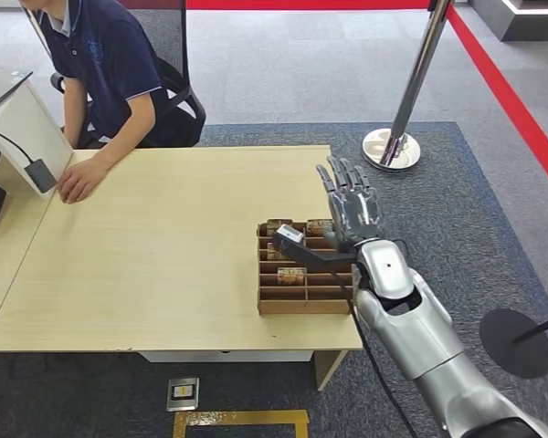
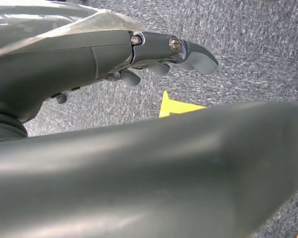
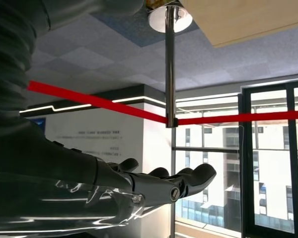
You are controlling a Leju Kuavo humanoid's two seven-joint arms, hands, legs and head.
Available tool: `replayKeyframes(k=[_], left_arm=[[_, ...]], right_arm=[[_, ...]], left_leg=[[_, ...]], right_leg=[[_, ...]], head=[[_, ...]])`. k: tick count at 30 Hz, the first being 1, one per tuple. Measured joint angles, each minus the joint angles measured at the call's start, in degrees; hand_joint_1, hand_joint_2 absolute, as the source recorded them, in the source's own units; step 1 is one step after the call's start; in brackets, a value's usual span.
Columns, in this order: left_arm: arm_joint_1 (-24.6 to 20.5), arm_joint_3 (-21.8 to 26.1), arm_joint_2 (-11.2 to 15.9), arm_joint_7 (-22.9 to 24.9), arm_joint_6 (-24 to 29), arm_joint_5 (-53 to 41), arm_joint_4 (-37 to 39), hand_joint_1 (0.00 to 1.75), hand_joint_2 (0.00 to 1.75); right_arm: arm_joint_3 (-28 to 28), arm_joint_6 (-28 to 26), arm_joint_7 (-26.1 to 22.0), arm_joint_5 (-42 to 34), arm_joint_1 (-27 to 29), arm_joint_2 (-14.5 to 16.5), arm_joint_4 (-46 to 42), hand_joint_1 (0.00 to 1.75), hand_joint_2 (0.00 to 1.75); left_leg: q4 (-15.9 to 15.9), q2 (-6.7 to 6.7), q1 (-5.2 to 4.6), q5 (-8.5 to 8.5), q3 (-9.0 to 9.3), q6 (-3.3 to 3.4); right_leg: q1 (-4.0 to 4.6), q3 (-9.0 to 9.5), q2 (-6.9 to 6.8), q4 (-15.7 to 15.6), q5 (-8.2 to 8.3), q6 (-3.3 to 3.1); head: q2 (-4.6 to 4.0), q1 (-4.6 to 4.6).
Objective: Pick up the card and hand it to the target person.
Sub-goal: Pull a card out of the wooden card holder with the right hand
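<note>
Barely started: the right robot hand hovers spread and empty above the card tray on the tabletop; pickup and handover remain.

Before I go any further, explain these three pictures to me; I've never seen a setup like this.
This is a humanoid robot with two silver arms. The head view looks down at a wooden table. On it sits a slotted cardboard tray with cards in it. The right hand is raised beside the tray, fingers spread, holding nothing. A person sits at the far corner. The other two pictures come from wrist cameras: the left hand hangs over grey carpet, also holding nothing; the right wrist view is turned upside down.
</note>
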Motion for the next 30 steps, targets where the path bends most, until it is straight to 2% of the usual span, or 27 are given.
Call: replayKeyframes(k=[9, 21, 22, 23, 26, 27, 30], left_arm=[[0.1, -0.1, 0.2, 0.0, -0.1, -0.4, 0.0, 0.00, 0.00], [0.1, -0.1, 0.4, 0.0, -0.1, -0.6, 0.0, 0.00, 0.00], [0.1, -0.1, 0.4, 0.0, -0.1, -0.6, 0.0, 0.00, 0.00], [0.1, -0.1, 0.4, 0.0, -0.1, -0.5, 0.0, 0.00, 0.00], [0.1, -0.1, 0.4, 0.1, -0.1, -0.5, 0.0, 0.00, 0.00], [0.1, -0.1, 0.4, 0.2, -0.1, -0.5, 0.0, 0.00, 0.00], [0.1, -0.1, 0.4, 0.4, -0.1, -0.4, 0.0, 0.00, 0.00]], right_arm=[[-2.2, -2.5, -3.4, -5.0, 0.4, 1.2, 4.1, 0.00, 1.75], [-3.8, -3.9, -4.1, -5.7, -1.1, 3.0, 8.8, 0.00, 1.75], [-3.8, -3.9, -4.2, -5.7, -1.1, 3.2, 8.9, 0.05, 1.75], [-3.9, -3.9, -4.2, -5.7, -1.2, 3.3, 9.1, 0.27, 1.75], [-4.0, -4.0, -4.2, -5.8, -1.4, 3.5, 9.6, 1.24, 1.75], [-4.0, -4.1, -4.3, -5.9, -1.5, 3.7, 9.8, 1.32, 1.75], [-4.2, -4.8, -4.8, -6.3, -2.2, 4.2, 11.0, 0.75, 1.75]], left_leg=[[0.0, 0.00, 0.00, 0.00, -0.01, 0.00], [0.0, 0.01, 0.00, 0.01, -0.01, 0.00], [0.0, 0.01, 0.00, 0.01, -0.01, 0.00], [0.0, 0.01, 0.00, 0.01, -0.01, 0.00], [0.0, 0.01, 0.00, 0.00, -0.02, 0.00], [0.0, 0.01, 0.00, 0.00, -0.02, 0.00], [0.0, 0.01, 0.00, 0.00, -0.02, 0.00]], right_leg=[[0.00, 0.00, 0.00, 0.0, 0.00, 0.00], [0.00, 0.00, 0.00, 0.0, 0.00, 0.00], [0.00, 0.00, 0.00, 0.0, 0.00, 0.00], [0.00, 0.00, 0.00, 0.0, 0.00, 0.00], [0.00, 0.00, 0.00, 0.0, 0.00, 0.00], [0.00, 0.00, 0.00, 0.0, 0.00, 0.00], [0.00, 0.00, 0.00, 0.0, 0.00, 0.00]], head=[[0.00, 0.00], [0.00, -0.01], [0.00, -0.01], [0.00, -0.01], [0.00, -0.01], [0.00, -0.01], [0.00, -0.01]])
